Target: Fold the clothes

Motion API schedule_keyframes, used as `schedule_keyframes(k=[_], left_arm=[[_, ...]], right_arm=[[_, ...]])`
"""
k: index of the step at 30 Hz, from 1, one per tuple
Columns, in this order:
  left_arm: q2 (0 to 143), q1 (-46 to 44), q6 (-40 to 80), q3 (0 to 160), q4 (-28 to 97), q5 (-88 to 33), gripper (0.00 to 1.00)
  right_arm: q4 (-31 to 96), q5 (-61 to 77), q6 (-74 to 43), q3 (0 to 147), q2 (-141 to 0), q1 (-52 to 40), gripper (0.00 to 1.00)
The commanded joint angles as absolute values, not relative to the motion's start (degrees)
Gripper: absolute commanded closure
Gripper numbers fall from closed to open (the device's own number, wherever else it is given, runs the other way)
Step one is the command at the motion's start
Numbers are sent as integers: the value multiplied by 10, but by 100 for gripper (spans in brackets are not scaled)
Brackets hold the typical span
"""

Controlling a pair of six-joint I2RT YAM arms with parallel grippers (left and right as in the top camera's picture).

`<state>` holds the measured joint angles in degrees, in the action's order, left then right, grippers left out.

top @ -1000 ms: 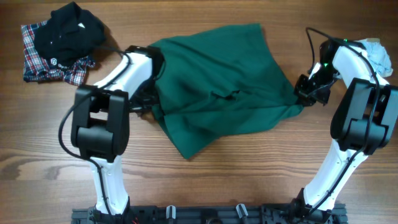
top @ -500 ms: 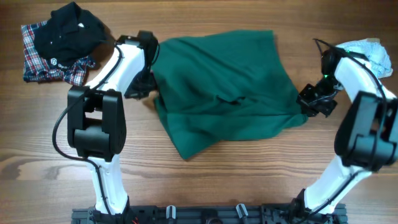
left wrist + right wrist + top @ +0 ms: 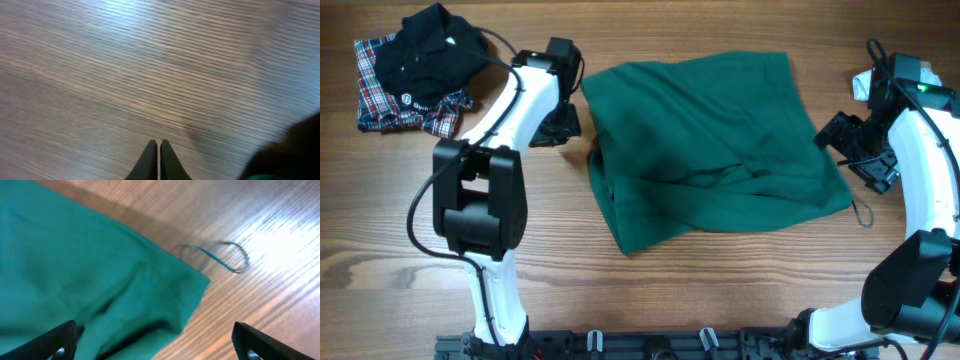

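A dark green garment (image 3: pixel 710 170) lies spread across the middle of the table, rumpled along its lower half. My left gripper (image 3: pixel 565 126) is just off the garment's left edge. In the left wrist view it (image 3: pixel 159 147) is shut with nothing between its fingers, over bare wood, with only a sliver of green at the lower right. My right gripper (image 3: pixel 862 160) hovers at the garment's right corner. It (image 3: pixel 155 341) stands wide open above that green corner (image 3: pixel 100 280), holding nothing. A thin cord loop (image 3: pixel 220 257) trails from the corner onto the wood.
A pile of black and plaid clothes (image 3: pixel 415 65) sits at the back left. A bit of pale cloth (image 3: pixel 861 84) shows behind the right arm at the back right. Bare wooden table (image 3: pixel 720 290) runs along the front.
The garment has been drawn to the right and spread flatter. My right gripper has opened and let go of its corner. My left gripper has moved back and now sits off the cloth's edge.
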<state>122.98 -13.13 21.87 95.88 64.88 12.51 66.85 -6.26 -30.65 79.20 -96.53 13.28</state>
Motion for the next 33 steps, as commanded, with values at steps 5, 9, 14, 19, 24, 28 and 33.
schedule_keyframes(k=[5, 9, 14, 19, 24, 28, 33], left_arm=[[1206, -175, 197, 995, 585, 22, 92], [1206, -177, 195, 995, 554, -42, 96], [1207, -195, 173, 995, 527, -60, 96], [1214, -200, 168, 995, 526, -57, 22], [1215, -170, 171, 995, 471, -30, 15], [1221, -130, 171, 995, 417, -51, 23], [1254, -97, 167, 995, 354, -131, 25]], right_arm=[[505, 143, -124, 795, -969, 134, 8], [388, 244, -136, 795, -979, 132, 55], [343, 234, -150, 795, -1008, 98, 69], [341, 219, -150, 795, -1022, 63, 37], [355, 219, -150, 795, -1022, 62, 37], [359, 219, -150, 795, -1022, 62, 37], [361, 219, -150, 795, -1022, 62, 37]])
